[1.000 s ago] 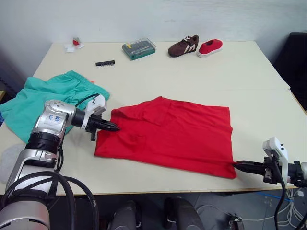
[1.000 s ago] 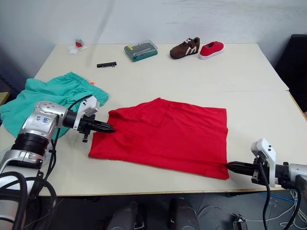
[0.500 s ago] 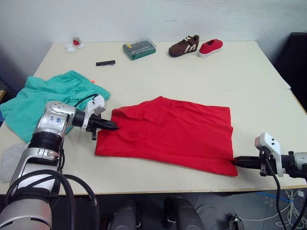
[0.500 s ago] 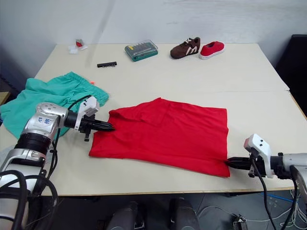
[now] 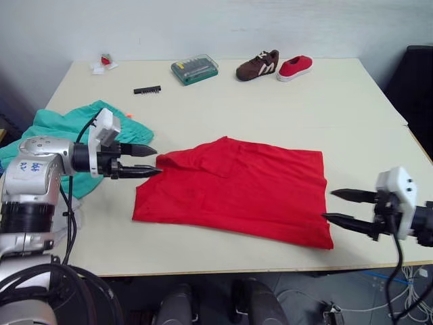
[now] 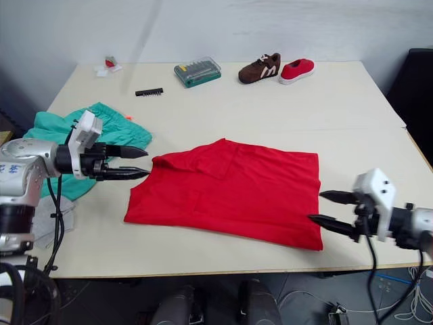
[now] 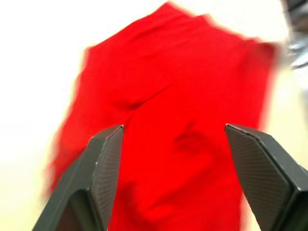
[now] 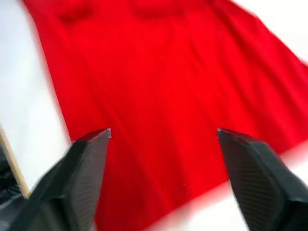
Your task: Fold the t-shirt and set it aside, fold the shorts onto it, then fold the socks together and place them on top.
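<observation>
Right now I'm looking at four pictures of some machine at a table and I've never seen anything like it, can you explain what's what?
It is a two-armed humanoid robot. Two pictures come from cameras in its head, looking down over a cream table. The other two come from cameras on its wrists, looking out between the black fingers.

A red t-shirt lies partly folded in the middle. The left hand and the right hand sit at its opposite ends, both open and holding nothing.

Teal shorts lie bunched on the robot's left. At the far edge are a green case of tool bits, a brown shoe and a red shoe.
</observation>
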Motion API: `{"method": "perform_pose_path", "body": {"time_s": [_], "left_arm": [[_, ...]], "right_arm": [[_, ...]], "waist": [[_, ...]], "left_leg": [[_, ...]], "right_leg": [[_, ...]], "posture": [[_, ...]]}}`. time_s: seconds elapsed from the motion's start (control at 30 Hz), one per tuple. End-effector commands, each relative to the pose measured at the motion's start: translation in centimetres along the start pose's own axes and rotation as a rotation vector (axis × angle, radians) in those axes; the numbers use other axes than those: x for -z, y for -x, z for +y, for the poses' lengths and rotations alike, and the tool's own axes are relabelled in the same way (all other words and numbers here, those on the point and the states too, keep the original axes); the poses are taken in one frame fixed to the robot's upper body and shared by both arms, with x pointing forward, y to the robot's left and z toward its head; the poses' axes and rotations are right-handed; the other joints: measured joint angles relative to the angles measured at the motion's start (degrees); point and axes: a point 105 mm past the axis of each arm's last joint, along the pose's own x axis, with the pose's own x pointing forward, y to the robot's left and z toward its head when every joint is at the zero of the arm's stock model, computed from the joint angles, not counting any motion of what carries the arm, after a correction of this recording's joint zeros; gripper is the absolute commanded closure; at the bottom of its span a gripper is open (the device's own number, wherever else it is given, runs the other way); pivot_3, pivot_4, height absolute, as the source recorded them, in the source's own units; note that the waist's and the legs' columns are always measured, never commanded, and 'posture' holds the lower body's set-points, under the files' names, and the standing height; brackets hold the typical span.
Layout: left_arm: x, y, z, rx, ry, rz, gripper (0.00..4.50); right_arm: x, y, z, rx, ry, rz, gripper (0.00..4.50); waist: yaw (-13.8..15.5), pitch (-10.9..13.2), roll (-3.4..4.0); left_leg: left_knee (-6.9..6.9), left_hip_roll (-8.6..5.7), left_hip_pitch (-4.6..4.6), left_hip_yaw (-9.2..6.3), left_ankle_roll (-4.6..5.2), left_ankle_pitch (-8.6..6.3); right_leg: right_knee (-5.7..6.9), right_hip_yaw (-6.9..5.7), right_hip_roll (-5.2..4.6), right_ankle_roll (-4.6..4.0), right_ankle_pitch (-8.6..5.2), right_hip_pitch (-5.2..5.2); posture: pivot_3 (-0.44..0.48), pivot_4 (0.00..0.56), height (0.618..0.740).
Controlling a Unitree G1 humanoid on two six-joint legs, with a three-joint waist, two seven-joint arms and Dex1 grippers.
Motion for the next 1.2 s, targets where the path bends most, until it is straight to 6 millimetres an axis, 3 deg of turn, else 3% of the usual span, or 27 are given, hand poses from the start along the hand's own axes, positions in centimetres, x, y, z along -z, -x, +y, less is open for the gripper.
{"method": "perform_pose_path", "body": {"time_s": [0.03,0.1,0.23,0.33,0.43,0.57,0.7,0.83,0.97,1.1,1.2], "left_arm": [[1.2,-1.4,-2.2,0.073,-0.006,0.006,1.58],[2.9,-2.0,-2.7,0.082,-0.003,0.040,2.19],[5.7,-3.5,-3.0,0.111,-0.046,0.133,3.53],[7.5,-4.3,-3.1,0.111,-0.090,0.191,4.47],[9.2,-4.3,-3.7,0.137,-0.124,0.254,4.47],[10.8,-3.6,-2.8,0.073,-0.130,0.332,4.47],[11.4,-3.3,-2.5,0.054,-0.140,0.359,4.47],[12.0,-2.1,-2.3,0.043,-0.101,0.359,4.47],[12.0,-1.9,-2.4,0.029,-0.074,0.340,4.47],[11.7,-1.8,-2.4,0.017,-0.053,0.309,4.47],[10.1,-1.9,-2.5,0.018,-0.043,0.227,4.47]], "right_arm": [[-1.1,-2.7,3.1,-0.094,0.101,-0.034,2.39],[-0.6,-4.5,4.1,-0.121,0.146,-0.015,3.07],[0.9,-7.8,4.0,-0.092,0.202,0.028,4.49],[2.0,-9.4,4.3,-0.090,0.221,0.059,4.50],[3.3,-9.9,4.6,-0.097,0.222,0.094,4.50],[5.2,-9.5,4.6,-0.086,0.213,0.156,4.50],[6.5,-8.6,4.5,-0.059,0.198,0.182,4.50],[8.7,-3.8,2.7,0.064,0.145,0.264,4.50],[9.7,-1.0,2.1,0.131,0.118,0.308,4.50],[8.6,0.2,1.4,0.208,0.099,0.243,4.50],[5.0,-0.9,2.0,0.188,0.090,0.073,4.50]], "waist": [[0.0,0.0,-0.01],[0.1,0.0,-0.02],[0.0,0.0,-0.04],[0.2,0.0,-0.03],[0.1,0.0,-0.04],[0.0,0.0,-0.08],[0.1,-0.2,-0.12],[0.3,-0.4,-0.10],[0.3,-0.7,-0.30],[0.1,-0.7,-0.28],[0.0,-0.7,-0.17]], "left_leg": [[-0.01,0.00,0.02,0.00,0.00,0.00],[-0.03,-0.01,0.01,0.00,-0.02,0.01],[-0.04,-0.03,-0.05,0.05,-0.03,0.02],[-0.07,-0.03,-0.04,0.08,-0.03,0.02],[-0.10,-0.02,-0.12,0.14,-0.03,-0.01],[-0.08,0.00,-0.11,0.20,0.04,-0.04],[-0.13,0.02,0.16,0.16,0.21,-0.18],[-0.16,0.04,0.19,0.14,0.35,-0.27],[-0.18,0.04,0.23,0.12,0.38,-0.29],[-0.19,0.07,0.25,0.12,0.39,-0.31],[-0.24,0.09,0.21,0.12,0.37,-0.31]], "right_leg": [[0.01,0.03,0.00,0.00,0.00,0.00],[0.01,0.05,0.02,-0.01,0.00,-0.04],[0.01,0.07,0.02,-0.02,0.01,-0.13],[0.00,0.08,0.01,-0.02,0.01,-0.15],[-0.04,0.07,0.02,-0.05,-0.02,-0.23],[-0.08,0.06,0.01,-0.05,-0.02,-0.23],[-0.08,0.07,0.01,-0.06,-0.02,0.01],[-0.09,0.07,0.00,-0.08,-0.01,0.04],[-0.12,0.07,0.00,-0.08,-0.01,0.11],[-0.12,0.08,0.00,-0.09,-0.01,0.09],[-0.11,0.08,0.01,-0.14,-0.04,0.02]], "posture": [[0.000,0.150,0.740],[0.000,0.150,0.740],[0.000,0.150,0.740],[0.000,0.150,0.740],[0.000,0.150,0.740],[0.000,0.150,0.740],[0.000,0.150,0.740],[0.000,0.150,0.740],[0.000,0.150,0.740],[0.000,0.150,0.740],[0.000,0.150,0.740]]}}
